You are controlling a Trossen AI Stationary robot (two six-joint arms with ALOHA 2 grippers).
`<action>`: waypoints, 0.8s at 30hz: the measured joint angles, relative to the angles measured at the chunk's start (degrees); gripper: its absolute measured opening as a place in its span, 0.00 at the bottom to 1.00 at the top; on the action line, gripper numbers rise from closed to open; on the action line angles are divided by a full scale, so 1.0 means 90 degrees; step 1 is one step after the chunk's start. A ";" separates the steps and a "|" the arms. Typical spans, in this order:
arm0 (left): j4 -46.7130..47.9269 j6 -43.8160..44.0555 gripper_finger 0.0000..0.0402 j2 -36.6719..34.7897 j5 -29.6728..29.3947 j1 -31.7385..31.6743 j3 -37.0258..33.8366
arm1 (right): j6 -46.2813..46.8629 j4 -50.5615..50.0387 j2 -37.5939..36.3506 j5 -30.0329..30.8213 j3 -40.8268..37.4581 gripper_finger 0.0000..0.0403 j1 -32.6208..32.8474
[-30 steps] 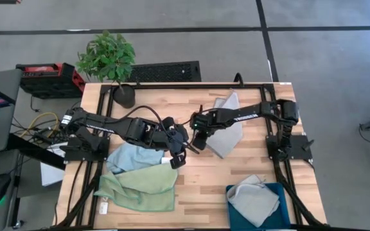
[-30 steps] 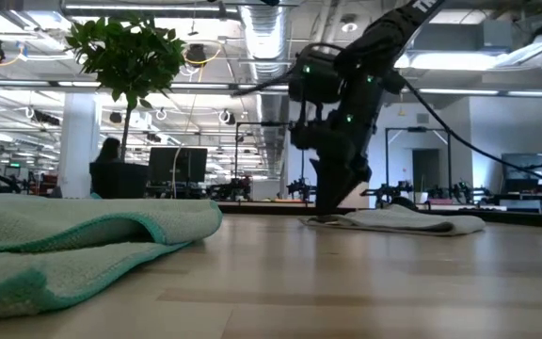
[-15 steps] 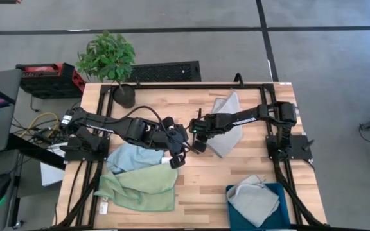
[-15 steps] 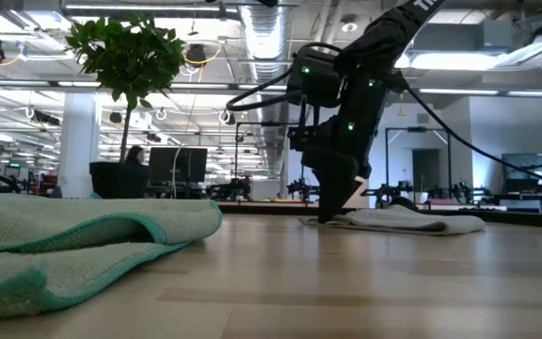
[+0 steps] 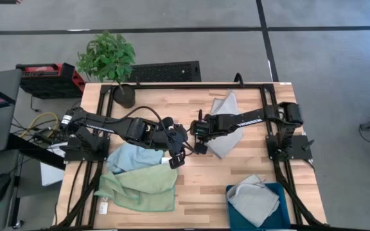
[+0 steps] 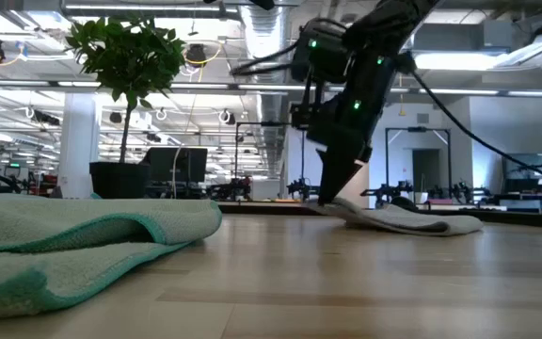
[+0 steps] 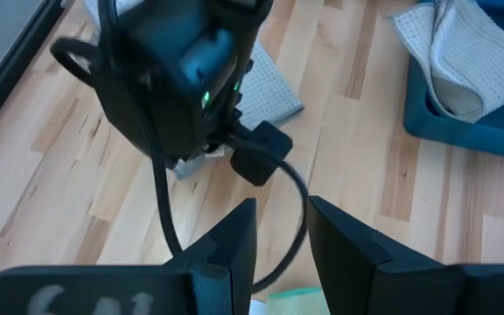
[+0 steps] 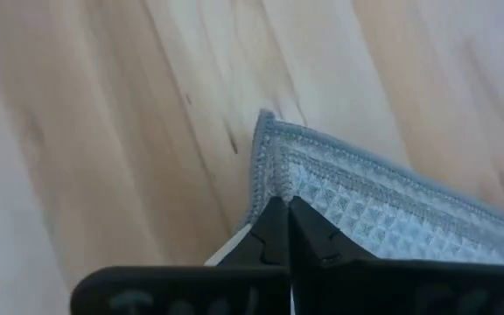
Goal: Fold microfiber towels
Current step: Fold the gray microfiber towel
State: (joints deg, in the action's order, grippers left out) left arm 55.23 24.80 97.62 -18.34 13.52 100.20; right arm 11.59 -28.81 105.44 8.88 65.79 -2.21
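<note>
High view: right arm stretched across table [image 5: 204, 183] toward centre, right gripper [image 5: 201, 136] pinched tight on corner of grey towel [image 5: 227, 131], lifting that corner slightly. Left arm reaching in from left, left gripper [image 5: 180, 154] near table centre with fingers parted, apparently holding nothing. Blue towel [image 5: 130, 156] and green towel [image 5: 140, 187] lying front left, overlapping. Second grey towel [image 5: 252, 200] crumpled inside teal bin [image 5: 281, 215] at front right.
</note>
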 joint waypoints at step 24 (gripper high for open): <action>-0.2728 -0.1438 0.24 0.0005 -0.0795 -0.0042 -0.2048 | 0.0112 -0.0753 -0.2068 -0.0882 0.0003 0.00 0.0389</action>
State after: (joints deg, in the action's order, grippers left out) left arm 30.68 11.86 97.67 -25.49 13.14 81.77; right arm 12.60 -35.58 86.83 0.95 65.82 1.30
